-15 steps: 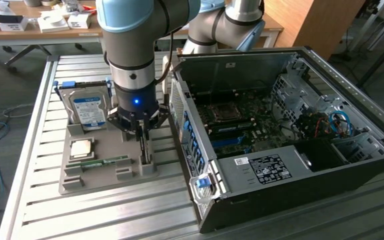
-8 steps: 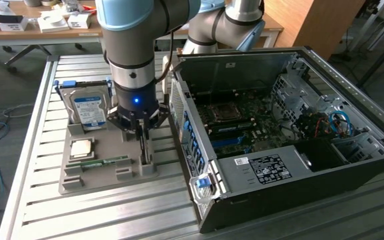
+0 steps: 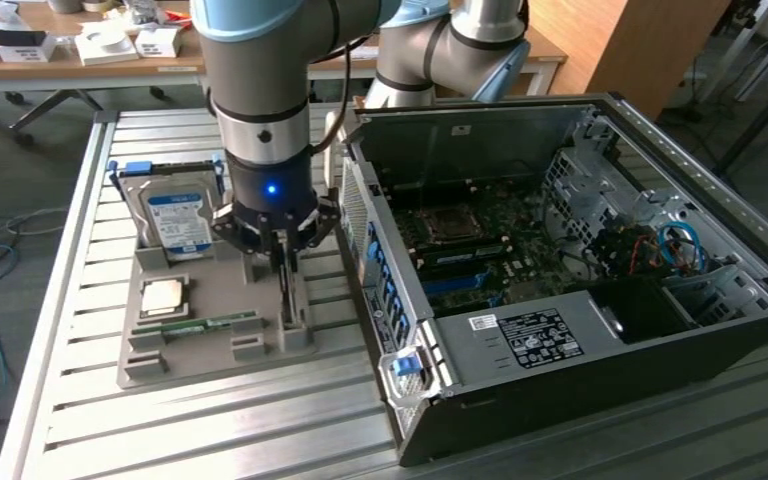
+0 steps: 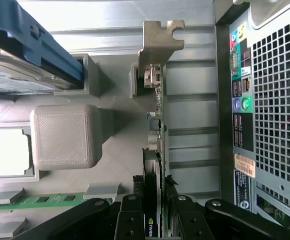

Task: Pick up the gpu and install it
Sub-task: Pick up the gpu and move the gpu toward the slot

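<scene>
The gpu (image 3: 287,292) is a thin dark-green card standing on edge in a slot of the grey holder tray (image 3: 204,360), just beside the open computer case (image 3: 571,300). In the wrist view the gpu (image 4: 156,145) runs edge-on, with its pale metal bracket (image 4: 160,39) at the far end. My gripper (image 3: 281,248) points straight down over the card. Its black fingers (image 4: 131,219) sit tight against both faces of the board, so the gripper (image 4: 155,205) is shut on it. The card still rests in the tray slot.
On the same tray stand a silver hard drive with a blue-white label (image 3: 177,222), a CPU (image 3: 164,296) and a narrow green memory stick (image 3: 197,325). The case's rear ports panel (image 4: 242,100) is close to the card. The motherboard (image 3: 471,250) lies exposed inside.
</scene>
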Robot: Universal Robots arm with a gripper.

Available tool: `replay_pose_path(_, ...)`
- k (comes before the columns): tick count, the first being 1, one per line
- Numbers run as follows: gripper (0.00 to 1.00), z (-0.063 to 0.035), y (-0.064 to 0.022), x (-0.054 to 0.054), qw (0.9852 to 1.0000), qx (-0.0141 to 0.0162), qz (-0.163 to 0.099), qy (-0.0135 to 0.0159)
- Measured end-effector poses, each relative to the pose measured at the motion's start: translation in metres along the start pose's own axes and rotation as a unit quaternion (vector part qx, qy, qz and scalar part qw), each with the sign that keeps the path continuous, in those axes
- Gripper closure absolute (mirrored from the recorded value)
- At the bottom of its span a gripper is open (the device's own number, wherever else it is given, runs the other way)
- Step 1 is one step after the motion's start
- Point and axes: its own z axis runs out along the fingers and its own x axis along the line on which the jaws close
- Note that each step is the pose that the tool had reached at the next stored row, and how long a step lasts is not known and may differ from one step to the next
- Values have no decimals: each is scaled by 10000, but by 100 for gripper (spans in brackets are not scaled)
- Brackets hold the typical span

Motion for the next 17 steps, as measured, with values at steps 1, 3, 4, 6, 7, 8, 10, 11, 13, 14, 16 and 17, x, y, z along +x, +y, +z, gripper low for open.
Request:
replay_pose_path(1, 73, -24, 1, -1, 10000, 0, 0, 0)
replay_pose_path(3, 73, -71, 2, -2, 10000, 0, 0, 0)
replay_pose_path(4, 73, -95, 2, -3, 10000, 0, 0, 0)
replay_pose_path(6, 73, -142, 3, -4, 10000, 0, 0, -1)
replay_pose_path(7, 73, -164, 4, -5, 10000, 0, 0, 0)
replay_pose_path(8, 73, -187, 4, -5, 10000, 0, 0, 0)
replay_pose_path(10, 73, -237, 5, -7, 10000, 0, 0, 0)
replay_pose_path(11, 73, -262, 6, -8, 10000, 0, 0, 0)
replay_pose_path(13, 73, -314, 7, -9, 10000, 0, 0, 0)
replay_pose_path(14, 73, -340, 8, -10, 10000, 0, 0, 0)
replay_pose_path(16, 73, -393, 9, -12, 10000, 0, 0, 0)
replay_pose_path(17, 73, -419, 10, -12, 10000, 0, 0, 0)
